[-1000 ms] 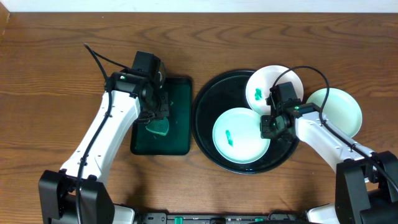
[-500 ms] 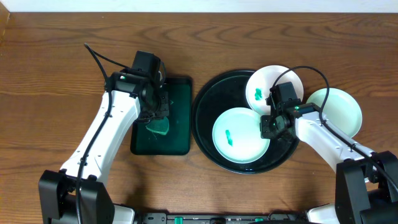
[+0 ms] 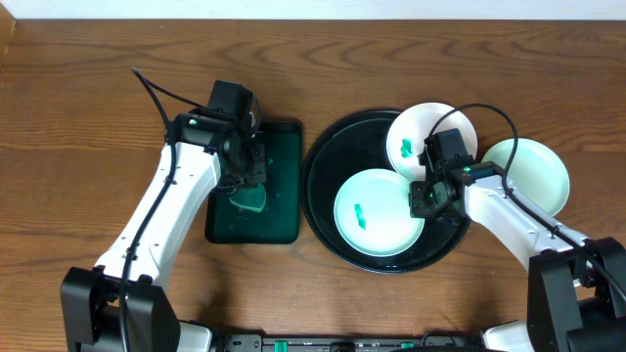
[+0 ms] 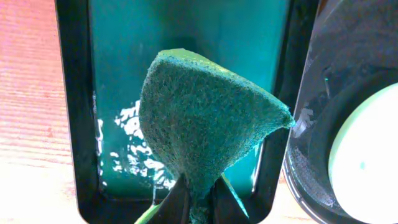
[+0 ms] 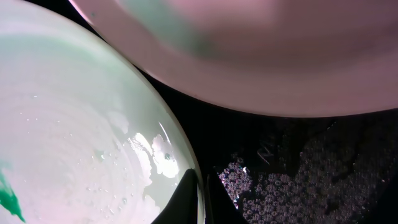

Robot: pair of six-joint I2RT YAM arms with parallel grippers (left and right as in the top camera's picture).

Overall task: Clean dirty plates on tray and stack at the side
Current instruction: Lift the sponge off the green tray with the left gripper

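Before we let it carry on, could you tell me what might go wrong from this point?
1. The right gripper pinches only the thin rim of the wet front plate; it may slip once scrubbing pushes on it.
2. The back plate sits right beside that grip, so lifting could knock it.
3. The left gripper holds the sponge by one corner; it might fold or pull free.

Glossy black tray on a brown wood-grain table. At the tray's 6 o'clock, a mint plate carries a small green smear. At 1 o'clock, a white plate shows another. Beyond the rim at 3 o'clock, a third plate is pale mint. At 9 o'clock, a dark green speckled sponge and a teal, black-rimmed small tray.
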